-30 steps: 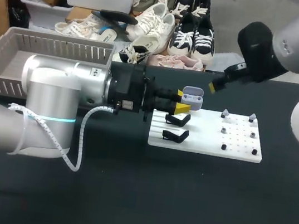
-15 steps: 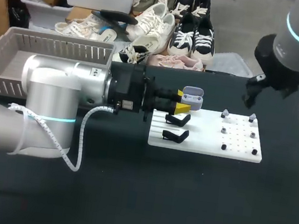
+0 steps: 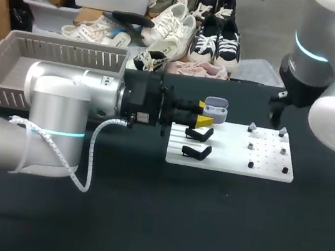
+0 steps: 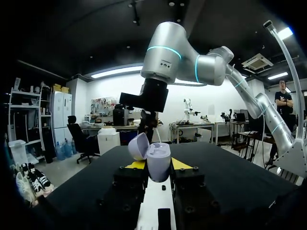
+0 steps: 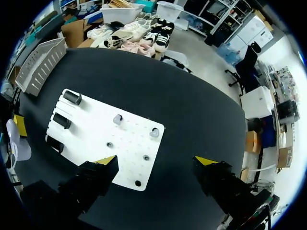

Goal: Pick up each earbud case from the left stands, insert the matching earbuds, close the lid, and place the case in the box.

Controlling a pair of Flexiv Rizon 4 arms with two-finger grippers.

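Your left fingers (image 3: 206,114), centre frame, are clamped on the open earbud case (image 3: 215,111). Your right fingers (image 5: 155,160) are spread wide, holding nothing, above the white board (image 5: 96,132).

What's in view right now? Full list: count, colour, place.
black tabletop: one, black, under everything.
white perforated board: one, white, right of table centre.
black angled stands: three, black, board's left end.
small earbud pieces: six, grey and dark, board's right half.
open lavender earbud case: one, lavender, at board's far left corner.
grey slatted plastic basket: one, grey, table's far left.
left gripper: one, yellow-tipped, shut on the case.
right gripper: one, yellow-tipped, open above board's right end.
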